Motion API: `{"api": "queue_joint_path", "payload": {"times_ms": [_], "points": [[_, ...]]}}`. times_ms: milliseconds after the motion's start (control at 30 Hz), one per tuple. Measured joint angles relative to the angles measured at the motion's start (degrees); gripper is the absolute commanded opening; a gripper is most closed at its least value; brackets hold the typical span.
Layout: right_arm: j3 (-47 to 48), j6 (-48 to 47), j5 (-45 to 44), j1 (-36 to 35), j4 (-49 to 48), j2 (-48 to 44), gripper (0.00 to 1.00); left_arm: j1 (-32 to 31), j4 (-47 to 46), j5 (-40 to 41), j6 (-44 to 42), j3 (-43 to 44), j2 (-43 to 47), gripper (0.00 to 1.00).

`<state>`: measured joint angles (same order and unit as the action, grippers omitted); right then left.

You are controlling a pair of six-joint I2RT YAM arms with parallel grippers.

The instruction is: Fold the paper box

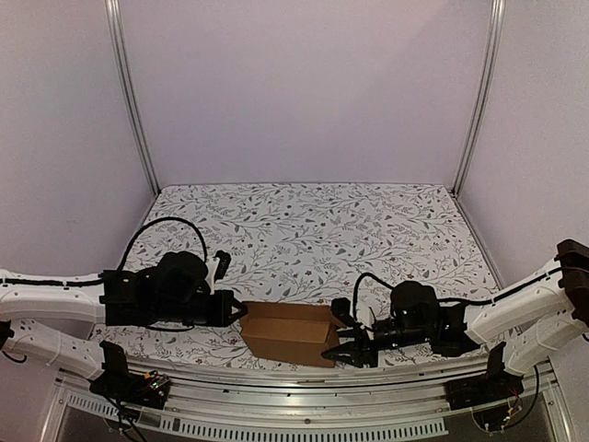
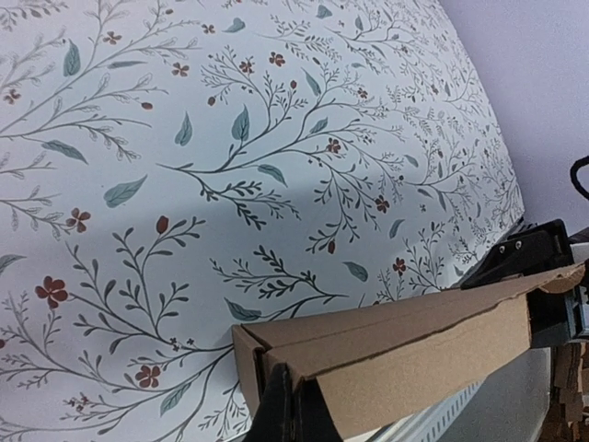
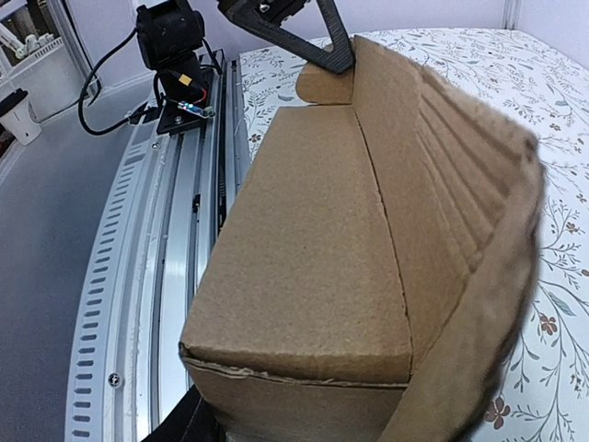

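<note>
The paper box [image 1: 290,331] is a small oblong brown cardboard box lying near the table's front edge, between both arms. My left gripper [image 1: 239,311] is at its left end. In the left wrist view its fingers [image 2: 294,412] are pressed together at the end wall of the box [image 2: 414,350]. My right gripper [image 1: 342,339] straddles the right end with its jaws spread wide. In the right wrist view the box [image 3: 313,249] fills the frame. One dark finger [image 3: 179,425] shows at the lower left, and a loose flap [image 3: 479,313] hides the other.
The floral tablecloth [image 1: 322,230] stretches behind the box to the back wall. A ridged metal rail [image 3: 138,276] runs along the near table edge, close to the box. The left arm's base [image 3: 175,41] stands on that rail.
</note>
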<state>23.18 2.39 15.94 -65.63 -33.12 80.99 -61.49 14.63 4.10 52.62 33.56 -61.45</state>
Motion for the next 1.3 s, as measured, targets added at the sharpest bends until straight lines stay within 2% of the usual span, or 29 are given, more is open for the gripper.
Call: {"api": "queue_joint_path", "payload": {"times_ms": [633,1300], "points": [[-0.8,2.9,-2.9,-1.4,-2.8,0.6,0.22,-4.1,-1.9,7.2,0.7,-2.9,2.5,0.00],[-0.8,3.8,-4.9,-2.6,-4.6,1.7,0.22,-5.2,-0.5,9.4,-0.1,-3.4,3.8,0.00]]}}
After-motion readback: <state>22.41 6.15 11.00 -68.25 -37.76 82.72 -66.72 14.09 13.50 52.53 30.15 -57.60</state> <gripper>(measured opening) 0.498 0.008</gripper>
